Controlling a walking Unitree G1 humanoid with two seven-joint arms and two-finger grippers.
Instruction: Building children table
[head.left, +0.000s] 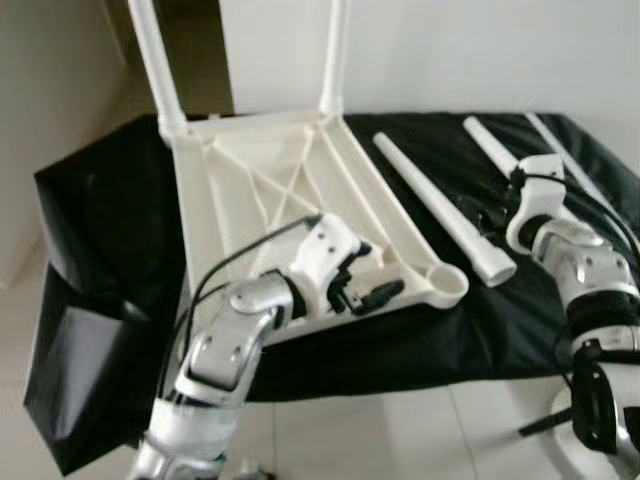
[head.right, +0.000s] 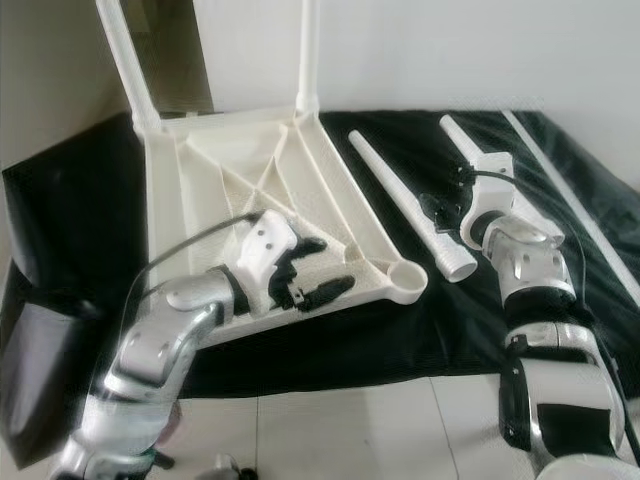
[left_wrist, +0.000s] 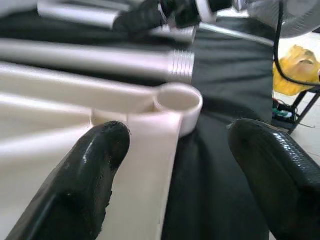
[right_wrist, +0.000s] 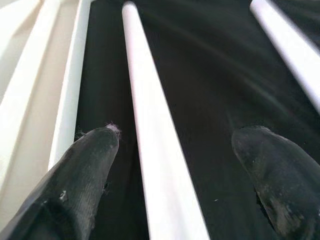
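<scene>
The white table top (head.left: 250, 170) lies upside down on a black cloth, with two legs (head.left: 155, 60) standing up from its far corners. Its near right corner socket (head.left: 448, 283) is empty. My left gripper (head.left: 370, 292) is open over the near edge of the top, its fingers straddling the rim just short of that socket (left_wrist: 177, 102). A loose white leg (head.left: 440, 208) lies to the right of the top. My right gripper (head.right: 437, 215) is open, and its fingers (right_wrist: 85, 165) straddle this leg (right_wrist: 155, 150). A second loose leg (head.left: 487, 143) lies farther right.
The black cloth (head.left: 100, 230) hangs down over the table's front and left edges. A thin white rod (head.left: 565, 160) lies near the far right edge. White tiled floor (head.left: 400, 440) is below, with a fan stand and a yellow thing (left_wrist: 300, 67) on the right.
</scene>
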